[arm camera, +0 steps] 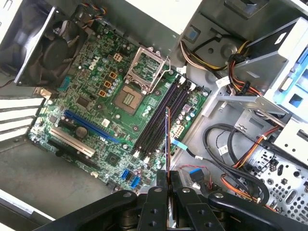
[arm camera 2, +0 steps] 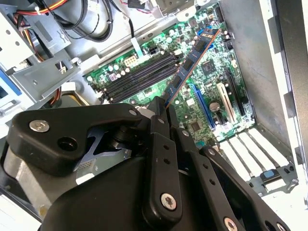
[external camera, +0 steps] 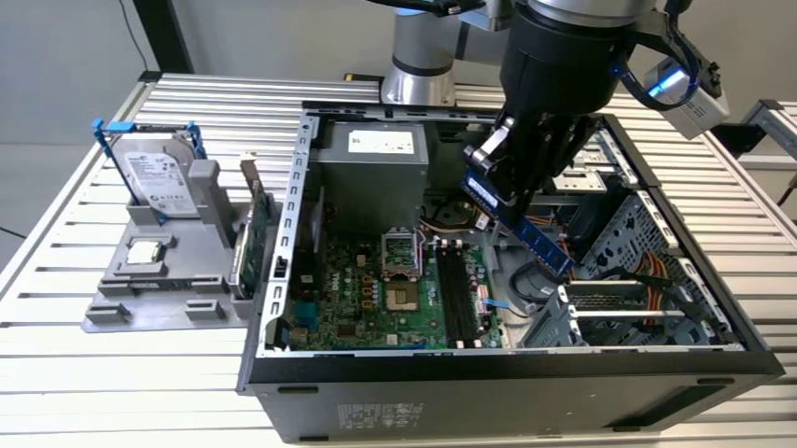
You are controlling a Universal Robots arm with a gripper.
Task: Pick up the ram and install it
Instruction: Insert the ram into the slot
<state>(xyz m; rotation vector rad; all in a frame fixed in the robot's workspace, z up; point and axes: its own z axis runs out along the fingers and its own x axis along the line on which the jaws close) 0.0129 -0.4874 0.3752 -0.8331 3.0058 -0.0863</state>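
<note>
The ram (external camera: pixel 538 238) is a long bluish stick held tilted in the air inside the open computer case (external camera: pixel 280 280). My gripper (external camera: pixel 505 177) is shut near its middle. The stick hangs above and to the exterior view's right of the black memory slots (external camera: pixel 454 289) on the green motherboard (external camera: pixel 361 289). In the second wrist view the ram (arm camera 2: pixel 192 62) runs out from my gripper (arm camera 2: pixel 163 108) over the board, apart from the slots (arm camera 2: pixel 139 74). Seen edge-on in the first wrist view, the ram (arm camera: pixel 167 139) leaves my gripper (arm camera: pixel 168 180) and lies roughly along the slots (arm camera: pixel 161 113).
A grey stand (external camera: pixel 162 289) at the exterior view's left holds a silver hard drive (external camera: pixel 160 177), a processor chip (external camera: pixel 146 250) and a green card (external camera: pixel 256 243). Inside the case are the power supply (external camera: pixel 368 168), a drive cage (external camera: pixel 636 308), bundled cables (arm camera: pixel 240 144) and a fan (arm camera: pixel 53 48).
</note>
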